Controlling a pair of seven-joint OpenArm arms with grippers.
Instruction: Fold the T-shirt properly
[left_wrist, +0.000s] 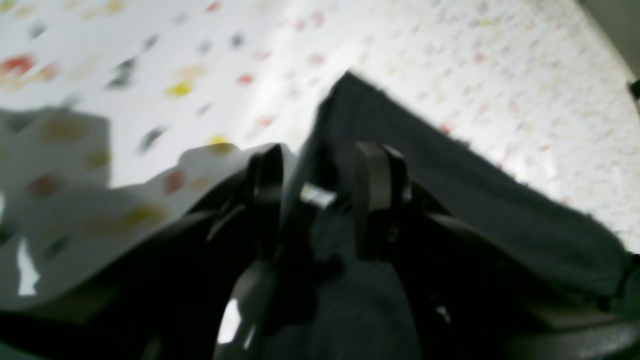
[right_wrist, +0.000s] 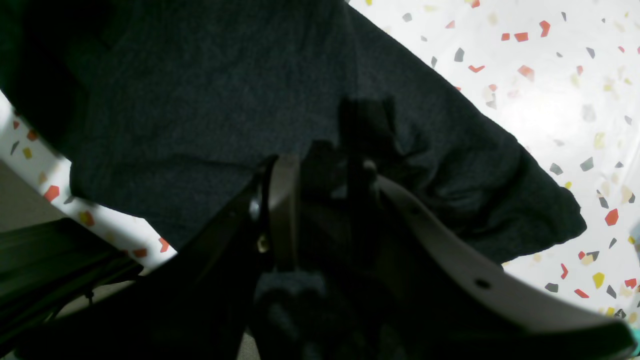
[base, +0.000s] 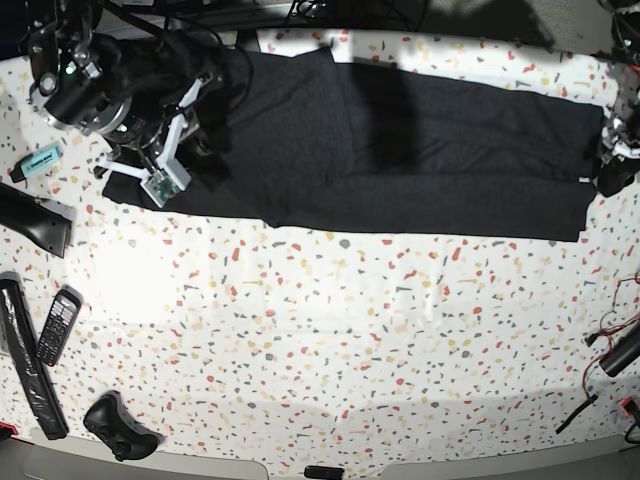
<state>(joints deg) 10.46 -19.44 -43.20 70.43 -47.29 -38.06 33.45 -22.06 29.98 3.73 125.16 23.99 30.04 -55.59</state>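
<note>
The black T-shirt (base: 420, 150) lies in a long band across the far side of the table, plain side up. My right gripper (base: 200, 135) is at its left end. In the right wrist view the right gripper (right_wrist: 320, 185) is part open above the shirt's cloth (right_wrist: 200, 100). My left gripper (base: 608, 165) is at the shirt's right end. In the blurred left wrist view the left gripper (left_wrist: 322, 195) has the shirt's cloth (left_wrist: 450, 175) between its fingers, with a small white tag showing there.
The table (base: 330, 330) has a white speckled top. At the left lie a teal marker (base: 40, 158), a black phone-like handset (base: 57, 325), a long black bar (base: 25, 360) and a game controller (base: 120, 425). Cables (base: 610, 350) lie at the right edge.
</note>
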